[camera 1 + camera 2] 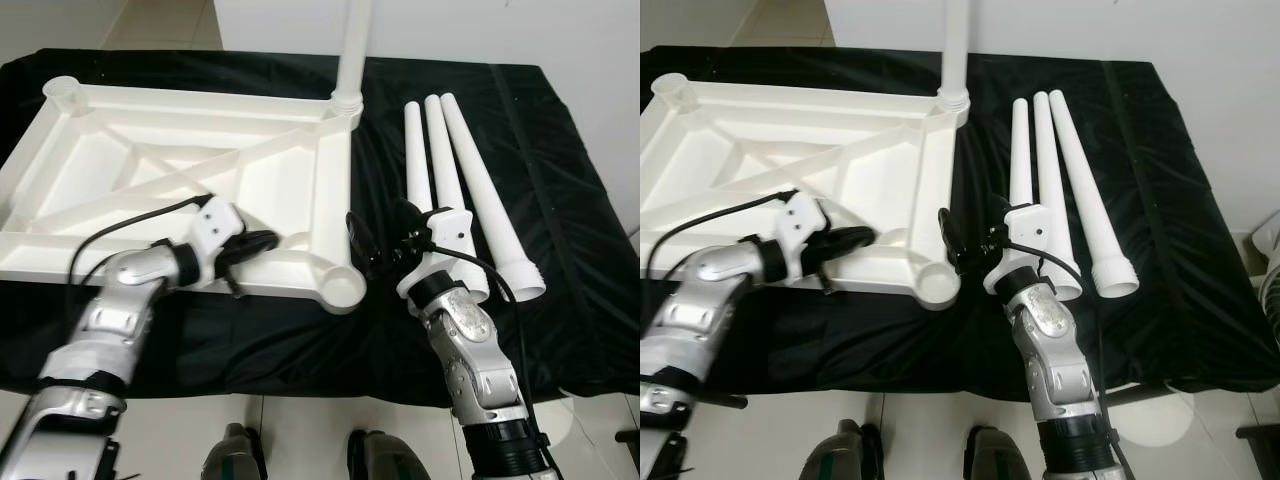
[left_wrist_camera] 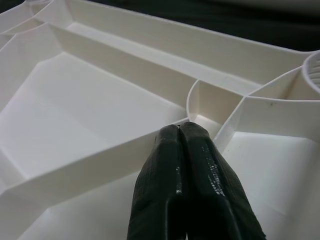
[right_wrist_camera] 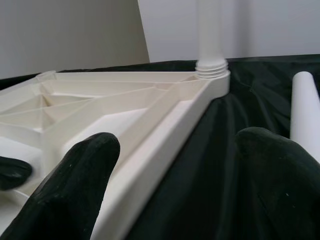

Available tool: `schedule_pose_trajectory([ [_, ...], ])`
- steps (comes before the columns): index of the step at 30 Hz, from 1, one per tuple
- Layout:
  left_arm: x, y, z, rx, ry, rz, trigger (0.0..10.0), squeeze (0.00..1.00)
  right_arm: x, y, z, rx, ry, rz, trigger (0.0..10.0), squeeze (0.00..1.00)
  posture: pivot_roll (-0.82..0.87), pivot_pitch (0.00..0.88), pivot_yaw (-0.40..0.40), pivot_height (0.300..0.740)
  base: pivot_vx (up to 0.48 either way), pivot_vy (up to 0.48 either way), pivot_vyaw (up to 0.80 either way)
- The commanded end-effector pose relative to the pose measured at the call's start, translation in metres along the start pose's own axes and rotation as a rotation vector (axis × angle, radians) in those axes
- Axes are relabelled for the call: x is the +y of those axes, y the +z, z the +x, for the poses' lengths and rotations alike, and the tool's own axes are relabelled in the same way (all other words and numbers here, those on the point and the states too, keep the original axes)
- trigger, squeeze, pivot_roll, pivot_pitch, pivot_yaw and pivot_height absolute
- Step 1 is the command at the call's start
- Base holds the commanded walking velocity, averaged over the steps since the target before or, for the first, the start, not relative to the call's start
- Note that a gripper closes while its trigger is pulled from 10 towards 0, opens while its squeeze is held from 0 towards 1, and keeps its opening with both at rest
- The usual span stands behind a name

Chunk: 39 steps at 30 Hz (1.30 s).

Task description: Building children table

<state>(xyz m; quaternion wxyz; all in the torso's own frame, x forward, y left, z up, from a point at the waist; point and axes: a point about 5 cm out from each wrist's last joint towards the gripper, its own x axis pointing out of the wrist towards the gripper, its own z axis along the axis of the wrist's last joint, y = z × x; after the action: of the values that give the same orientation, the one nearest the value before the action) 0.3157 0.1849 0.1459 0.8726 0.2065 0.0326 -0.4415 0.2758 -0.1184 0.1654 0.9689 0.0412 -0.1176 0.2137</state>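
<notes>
A white plastic tabletop (image 1: 332,170) lies upside down on the black cloth. One white leg (image 1: 353,50) stands upright, screwed into its far right corner. Three loose white legs (image 1: 470,170) lie side by side on the cloth to the right. My left gripper (image 1: 268,240) is shut with nothing in it, and its tips (image 2: 179,127) touch a rib inside the tabletop near the front rim. My right gripper (image 1: 382,240) is open just right of the empty near right socket (image 1: 345,288), between the tabletop's edge (image 3: 165,130) and the loose legs.
The black-covered table (image 1: 560,330) ends close in front of me, with pale tiled floor (image 1: 300,430) below. A white wall stands behind. Another open socket (image 1: 63,90) sits at the tabletop's far left corner. Bare cloth lies along the front edge.
</notes>
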Motion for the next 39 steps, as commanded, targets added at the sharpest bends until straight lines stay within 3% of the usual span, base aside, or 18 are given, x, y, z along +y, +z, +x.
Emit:
schedule_pose_trajectory([
  [1, -0.011, -0.037, -0.011, 0.176, 0.024, -0.09, 0.2, 0.0, 0.0, -0.002, -0.001, 0.004, 0.006, 0.0, 10.0, 0.0, -0.01, 0.126, 0.023, 0.74, 0.0, 0.0, 0.0],
  [2, -0.013, -0.037, -0.011, 0.183, 0.01, -0.085, 0.2, 0.0, 0.0, -0.002, -0.001, 0.005, 0.007, -0.001, 10.0, 0.0, -0.01, 0.126, 0.023, 0.74, 0.0, 0.0, 0.0],
  [3, -0.016, -0.037, -0.011, 0.186, -0.013, -0.083, 2.4, 0.0, 0.0, -0.002, -0.001, 0.004, 0.007, 0.0, 10.0, 0.0, -0.01, 0.125, 0.026, 0.74, 0.0, 0.0, 0.0],
  [5, -0.018, -0.037, -0.011, 0.187, -0.027, -0.082, 2.4, 0.0, 0.0, -0.002, -0.001, 0.004, 0.007, 0.0, 10.0, 0.0, -0.01, 0.125, 0.026, 0.74, 0.0, 0.0, 0.0],
  [6, -0.023, -0.03, -0.005, 0.149, -0.041, -0.097, 10.0, 0.0, 0.0, -0.002, 0.0, 0.002, 0.003, 0.001, 10.0, 0.0, -0.01, 0.123, 0.03, 0.74, 0.0, 0.0, 0.0],
  [9, -0.037, -0.001, 0.014, -0.016, -0.07, -0.192, 10.0, 0.0, 0.0, -0.001, 0.002, -0.009, -0.012, 0.035, 10.0, 0.0, -0.01, 0.116, 0.031, 0.74, 0.0, 0.0, 0.0],
  [12, -0.04, 0.007, 0.02, -0.062, -0.075, -0.228, 10.0, 0.0, 0.0, -0.001, 0.003, -0.013, -0.016, 0.065, 10.0, 0.0, -0.01, 0.115, 0.032, 0.74, 0.0, 0.0, 0.0],
  [13, -0.04, 0.016, 0.024, -0.112, -0.065, -0.247, 10.0, 1.0, -0.001, 0.0, 0.004, -0.019, -0.024, 0.07, 10.0, 1.0, -0.01, 0.111, 0.033, 0.74, 0.0, 0.0, 0.0],
  [17, -0.037, 0.034, 0.032, -0.19, 0.012, -0.25, 10.0, 1.0, -0.006, 0.003, 0.008, -0.034, -0.055, 0.062, 10.0, 1.0, -0.01, 0.106, 0.033, 0.74, 0.0, 0.0, 0.0],
  [21, -0.036, 0.039, 0.034, -0.204, 0.037, -0.248, 10.0, 1.0, -0.007, 0.003, 0.009, -0.037, -0.066, 0.058, 10.0, 1.0, 0.0, 0.105, 0.032, 0.74, 0.0, 0.0, 0.0],
  [22, -0.031, 0.05, 0.039, -0.242, 0.117, -0.256, 10.0, 0.0, -0.013, 0.005, 0.013, -0.021, -0.122, 0.029, 10.0, 1.0, 0.0, 0.103, 0.03, 0.74, 0.0, 0.0, 0.0],
  [23, -0.027, 0.058, 0.042, -0.261, 0.185, -0.274, 10.0, 0.0, -0.02, 0.005, 0.017, 0.005, -0.195, -0.003, 10.0, 0.65, 0.0, 0.1, 0.029, 0.74, 0.0, 0.0, 0.0],
  [25, -0.025, 0.063, 0.044, -0.268, 0.229, -0.291, 10.0, 0.0, -0.026, 0.005, 0.02, 0.024, -0.246, -0.025, 10.0, 0.65, 0.0, 0.1, 0.029, 0.74, 0.0, 0.0, 0.0],
  [26, -0.025, 0.067, 0.047, -0.258, 0.292, -0.337, 10.0, 0.0, -0.038, 0.006, 0.026, 0.057, -0.386, -0.035, 10.0, 0.0, 0.01, 0.096, 0.027, 0.74, 0.0, 0.0, 0.0],
  [28, -0.025, 0.067, 0.047, -0.258, 0.292, -0.337, 10.0, 0.0, -0.038, 0.006, 0.026, 0.057, -0.386, -0.035, 10.0, 0.0, 0.01, 0.096, 0.027, 0.74, 0.0, 0.0, 0.0],
  [32, -0.03, 0.069, 0.051, -0.243, 0.305, -0.375, 10.0, 0.0, -0.048, 0.004, 0.033, 0.131, -0.52, -0.078, 10.0, 0.0, 0.01, 0.091, 0.026, 0.74, 0.0, 0.0, 0.0],
  [35, -0.03, 0.069, 0.051, -0.243, 0.305, -0.375, 10.0, 0.0, -0.048, 0.004, 0.033, 0.131, -0.52, -0.078, 10.0, 0.0, 0.01, 0.091, 0.026, 0.74, 0.0, 0.0, 0.0],
  [39, -0.047, 0.075, 0.063, -0.229, 0.281, -0.417, 10.0, 0.0, -0.049, -0.007, 0.043, 0.301, -0.576, -0.024, 10.0, 0.0, 0.02, 0.088, 0.021, 0.74, 0.0, 0.0, 0.0],
])
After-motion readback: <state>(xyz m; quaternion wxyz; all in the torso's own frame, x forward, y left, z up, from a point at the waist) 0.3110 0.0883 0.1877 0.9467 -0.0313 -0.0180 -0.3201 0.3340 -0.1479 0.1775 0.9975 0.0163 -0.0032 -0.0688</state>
